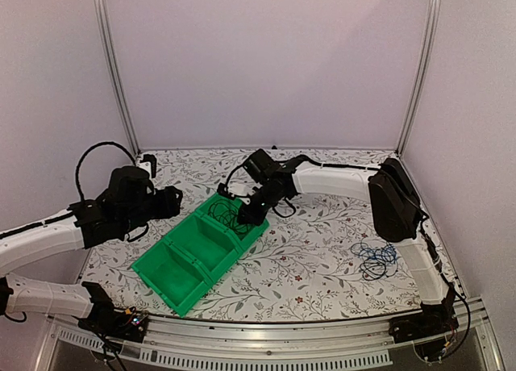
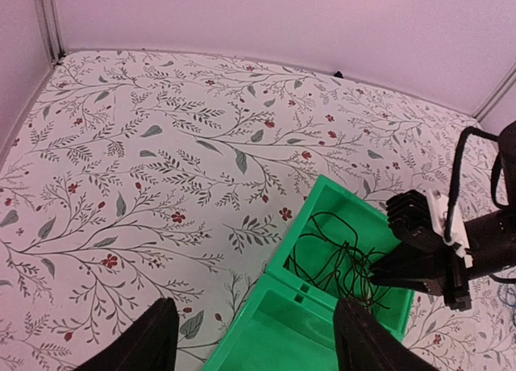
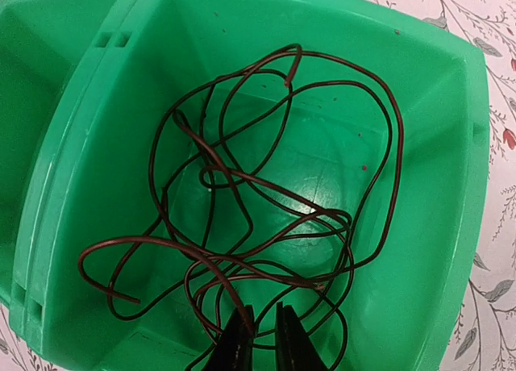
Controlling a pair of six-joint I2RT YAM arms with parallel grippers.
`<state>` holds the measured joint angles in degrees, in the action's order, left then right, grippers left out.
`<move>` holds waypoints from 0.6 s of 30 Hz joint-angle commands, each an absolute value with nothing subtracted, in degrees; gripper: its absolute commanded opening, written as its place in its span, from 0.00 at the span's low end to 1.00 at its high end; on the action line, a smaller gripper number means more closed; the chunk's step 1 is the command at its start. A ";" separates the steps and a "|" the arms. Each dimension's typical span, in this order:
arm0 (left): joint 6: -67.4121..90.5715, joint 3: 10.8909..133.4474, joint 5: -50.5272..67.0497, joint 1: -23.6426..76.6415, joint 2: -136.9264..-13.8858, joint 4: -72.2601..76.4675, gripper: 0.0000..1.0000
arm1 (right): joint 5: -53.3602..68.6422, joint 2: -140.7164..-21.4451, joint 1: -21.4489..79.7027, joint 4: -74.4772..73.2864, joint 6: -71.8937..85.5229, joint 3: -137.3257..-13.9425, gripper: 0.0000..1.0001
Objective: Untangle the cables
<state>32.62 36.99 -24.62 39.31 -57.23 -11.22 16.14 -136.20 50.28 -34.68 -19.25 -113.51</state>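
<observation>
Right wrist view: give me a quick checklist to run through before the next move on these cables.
1. The black cable lies in the far bin: ok.
2. The right gripper is free of that cable: cannot tell; its jaws stand slightly apart, with a strand right beside them.
3. The left gripper is open and empty: ok.
4. The middle bin is empty for another cable: ok.
5. The pile by the right arm is untangled: not ok; blue and black loops overlap.
</observation>
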 commanded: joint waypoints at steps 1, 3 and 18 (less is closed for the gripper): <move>33.03 36.54 -24.08 38.41 -57.55 -9.93 0.67 | 13.50 -134.70 50.61 -34.66 -19.44 -114.81 0.17; 32.97 36.63 -24.13 38.42 -57.57 -9.98 0.67 | 13.33 -132.76 50.87 -34.88 -20.37 -113.90 0.22; 21.19 44.48 -10.88 38.77 -65.60 -4.97 0.65 | 7.91 -109.07 44.85 -40.90 -24.88 -92.19 0.45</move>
